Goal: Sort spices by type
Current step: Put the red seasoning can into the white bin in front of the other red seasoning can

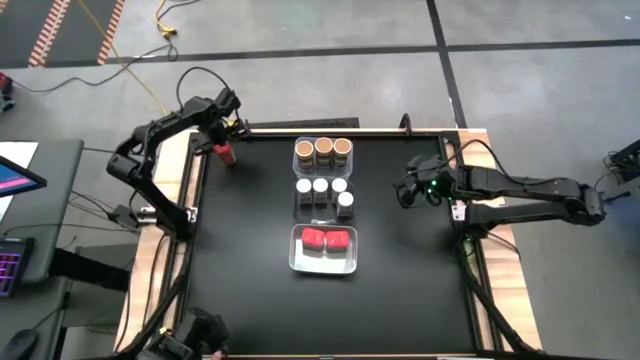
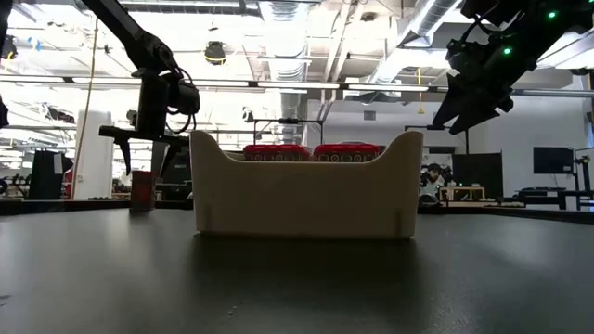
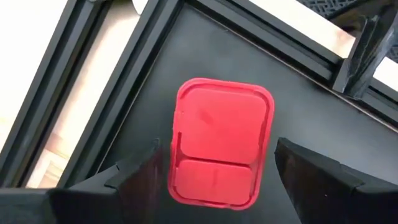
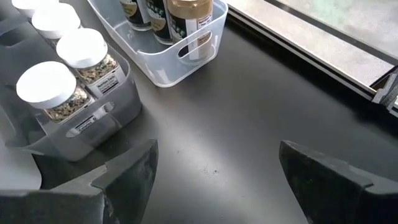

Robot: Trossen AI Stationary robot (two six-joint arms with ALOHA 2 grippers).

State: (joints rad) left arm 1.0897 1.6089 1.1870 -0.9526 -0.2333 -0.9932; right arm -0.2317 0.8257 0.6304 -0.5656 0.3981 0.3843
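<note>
Left gripper (image 1: 226,146): it sits at the far left corner of the black table (image 1: 400,290), right over one red-top jar (image 1: 227,153). Its fingers are spread wide, one on each side of the jar. They do not squeeze it.
Left wrist view: only here can you see the jar's square red lid (image 3: 221,142) from above, with a gap between it and each dark finger (image 3: 134,177).
Low view: only here can you see that the red-top jar (image 2: 142,190) stands on the table, with the left gripper (image 2: 148,139) above it.
Right gripper (image 1: 408,190): it hangs open and holds nothing, at the right side of the table, well apart from the bins.
Right wrist view: it shows the labels on the white-top jars (image 4: 59,74) and the clear bin (image 4: 186,53) with the tan-top jars (image 4: 189,18).
High view: only here do you see all three bins in a row. Tan-top jars (image 1: 324,149) are farthest, white-top jars (image 1: 322,189) in the middle, red-top jars (image 1: 326,240) nearest.
</note>
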